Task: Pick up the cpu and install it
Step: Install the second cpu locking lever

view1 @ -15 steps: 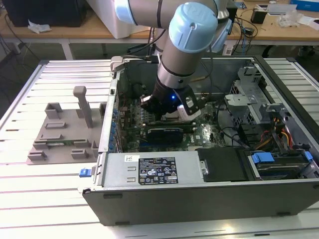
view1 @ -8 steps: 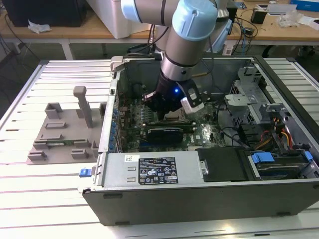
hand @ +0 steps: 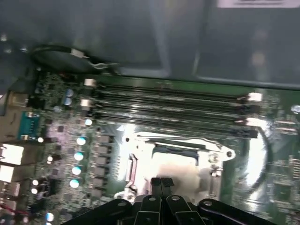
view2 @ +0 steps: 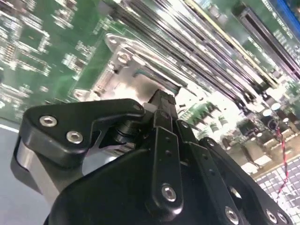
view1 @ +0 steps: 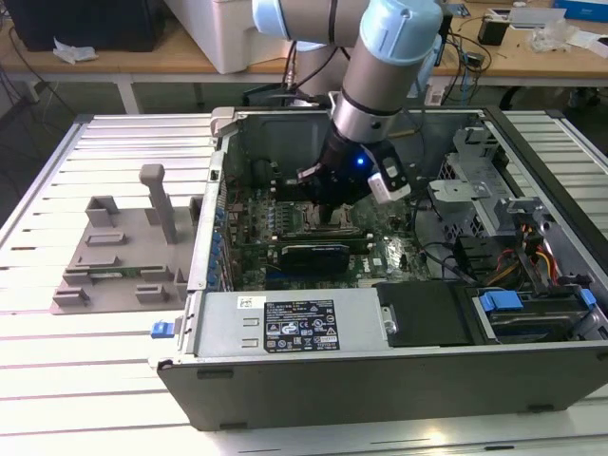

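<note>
Claw sits low inside the open computer case in the exterior view, right over the metal socket frame on the green motherboard. You see the black expansion card just in front of it. Grey tray blocks lie on the slatted worktop, at the exterior view's left, well apart from the arm.

Second wrist view: claw fingers are pressed together, tips down at the socket frame. Nothing is pinched between them.

First wrist view: fingertips meet as one dark tip over the socket frame. A pale tan square, probably the cpu, lies inside the frame directly under the tips. Memory slots run just beyond.
</note>
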Controlling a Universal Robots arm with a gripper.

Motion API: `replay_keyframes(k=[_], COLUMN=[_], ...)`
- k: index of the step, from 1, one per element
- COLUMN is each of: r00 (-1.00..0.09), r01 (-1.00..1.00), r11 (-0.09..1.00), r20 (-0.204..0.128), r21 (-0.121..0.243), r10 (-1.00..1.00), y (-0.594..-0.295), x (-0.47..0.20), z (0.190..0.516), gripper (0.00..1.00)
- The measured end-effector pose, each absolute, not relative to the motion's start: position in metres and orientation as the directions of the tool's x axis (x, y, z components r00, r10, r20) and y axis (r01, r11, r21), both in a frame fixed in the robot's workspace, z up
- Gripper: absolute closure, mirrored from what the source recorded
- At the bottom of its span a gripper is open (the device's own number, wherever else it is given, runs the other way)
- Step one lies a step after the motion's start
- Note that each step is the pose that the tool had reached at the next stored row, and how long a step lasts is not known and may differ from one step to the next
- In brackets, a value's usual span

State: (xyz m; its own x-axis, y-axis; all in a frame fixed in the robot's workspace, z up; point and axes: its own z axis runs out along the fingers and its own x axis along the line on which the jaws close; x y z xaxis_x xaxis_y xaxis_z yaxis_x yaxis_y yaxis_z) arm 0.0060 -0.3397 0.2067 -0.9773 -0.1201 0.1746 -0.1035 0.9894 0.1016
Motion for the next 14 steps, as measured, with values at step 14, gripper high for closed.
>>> replay_keyframes(k=[14], r00=[-0.977], r01=[-0.103], r11=[0.995], r20=[0.185], r21=[0.015], r10=[-0.104], y=[-0.331], x=[0.008], z=[0.273], gripper=[0.89])
